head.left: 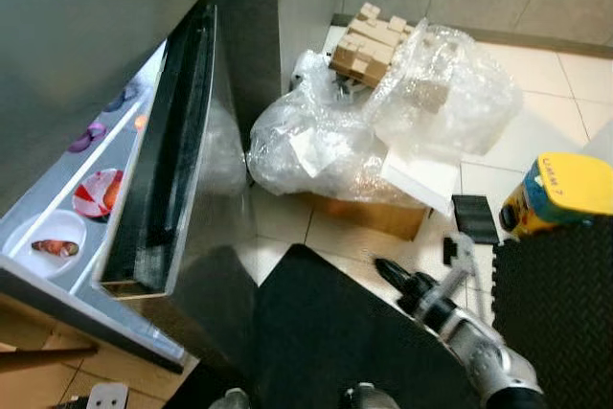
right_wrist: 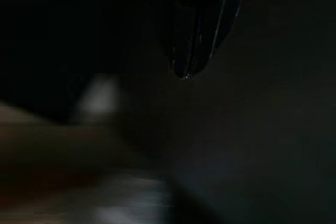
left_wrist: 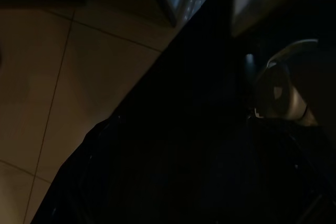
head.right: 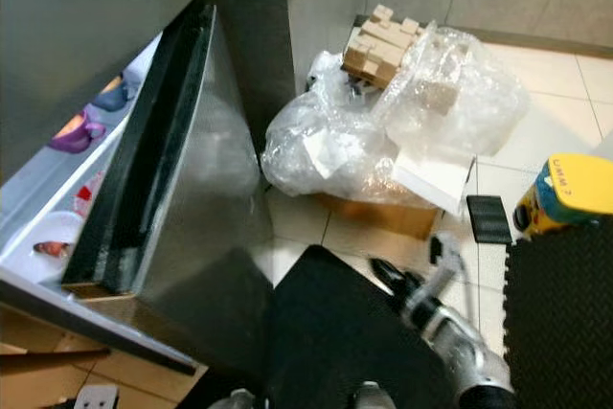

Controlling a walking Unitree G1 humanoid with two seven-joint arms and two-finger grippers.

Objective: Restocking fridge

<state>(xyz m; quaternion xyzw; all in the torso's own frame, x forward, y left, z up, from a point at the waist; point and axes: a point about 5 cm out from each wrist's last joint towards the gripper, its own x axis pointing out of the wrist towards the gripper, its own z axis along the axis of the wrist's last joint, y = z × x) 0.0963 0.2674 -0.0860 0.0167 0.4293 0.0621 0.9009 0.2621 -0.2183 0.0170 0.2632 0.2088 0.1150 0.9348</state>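
Observation:
The fridge's steel door (head.left: 206,198) stands open on the left, its black gasket edge (head.left: 158,170) facing up. Past it I see pale shelves holding a white dish of food (head.left: 57,244), a red-and-white dish (head.left: 99,193) and a purple item (head.right: 79,131). My right gripper (head.left: 385,270) reaches up from the lower right over a black mat (head.left: 326,332). Its black fingers are together and hold nothing. In the right wrist view the fingertips (right_wrist: 186,72) meet at one point in the dark. The left wrist view is dim, with tan floor tiles (left_wrist: 63,77) and a dark mat edge.
A heap of clear plastic wrap (head.left: 335,136) covers a cardboard box (head.left: 374,213) just beyond the door. Tan moulded packing pieces (head.left: 372,40) lie on top. A yellow-and-blue container (head.left: 565,193) and black foam mat (head.left: 556,313) sit at right. Tiled floor lies between.

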